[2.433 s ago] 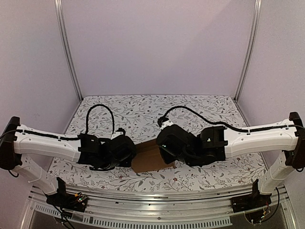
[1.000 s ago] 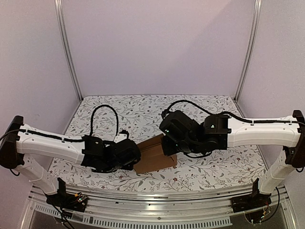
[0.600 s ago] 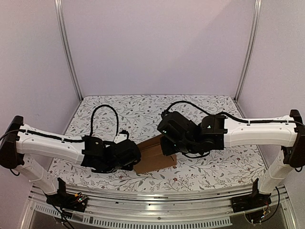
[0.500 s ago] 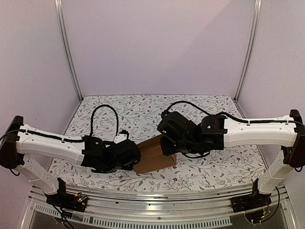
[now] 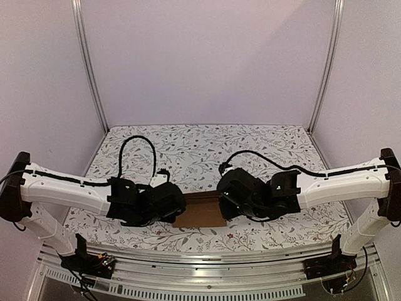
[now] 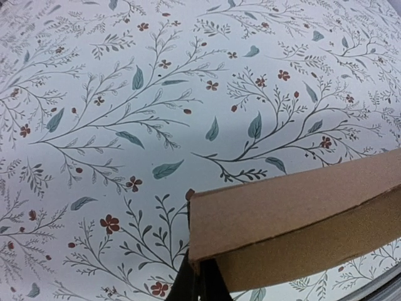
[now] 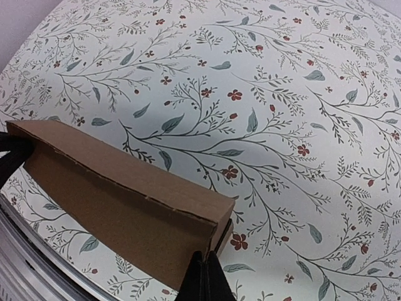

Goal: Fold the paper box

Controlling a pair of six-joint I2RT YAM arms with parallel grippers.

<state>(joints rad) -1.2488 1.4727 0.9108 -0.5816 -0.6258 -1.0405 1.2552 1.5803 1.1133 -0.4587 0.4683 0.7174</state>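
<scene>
The paper box (image 5: pixel 200 210) is a long, plain brown carton lying on the floral table between my two arms. In the left wrist view the paper box (image 6: pixel 294 213) fills the lower right, and my left gripper (image 6: pixel 199 283) is shut with its tips against the carton's left end corner. In the right wrist view the paper box (image 7: pixel 119 188) runs from upper left to centre, where my right gripper (image 7: pixel 205 277) is shut and touches its right end, beside a slightly open end flap (image 7: pixel 220 235). From above, my left gripper (image 5: pixel 178 208) and right gripper (image 5: pixel 224 204) flank the carton.
The floral tablecloth (image 5: pixel 200 147) covers the table, with walls at the back and both sides. An aluminium rail (image 5: pixel 200 257) runs along the near edge, close to the carton. Black cables loop above both wrists.
The right arm has dropped and drawn back toward the near edge, from above the carton to its right end. The carton, earlier tilted, now lies level. The left arm has barely moved.
</scene>
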